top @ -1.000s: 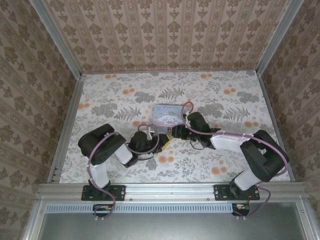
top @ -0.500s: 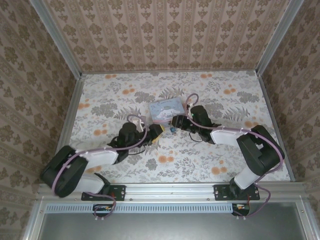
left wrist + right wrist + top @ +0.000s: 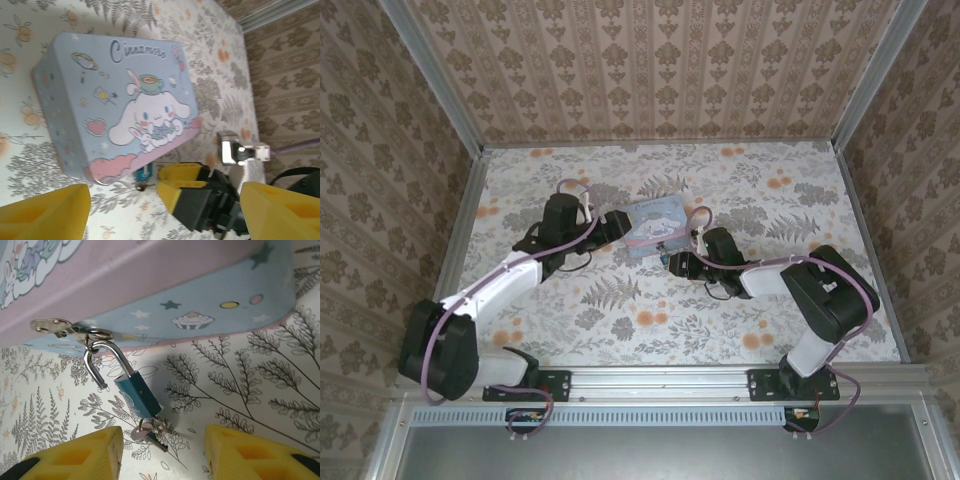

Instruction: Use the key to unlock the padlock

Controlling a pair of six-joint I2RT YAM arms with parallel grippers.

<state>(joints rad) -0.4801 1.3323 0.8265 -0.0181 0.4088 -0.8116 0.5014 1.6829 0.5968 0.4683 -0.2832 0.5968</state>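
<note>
- Swung out from the near side of the tin [image 3: 655, 225], the left claw [image 3: 609, 228] now sits at the tin's left end, its arm stretched across the flowered bench [image 3: 770, 180].
- Left claw stands wide open and holds nothing; the cartoon-printed lid lies just ahead of its yellow fingers [image 3: 45, 212].
- Right claw [image 3: 162, 440] is also open, with its fingers apart and touching nothing.
- Padlock [image 3: 141, 391] hangs just ahead of the right claw from the hasp [image 3: 65, 329] on the tin's side wall.
- Its shackle [image 3: 102, 352] has sprung open, one leg free of the teal body.
- Key [image 3: 150, 436] sits in the padlock's base, the part nearest the right claw, in the gap between its fingertips.
</note>
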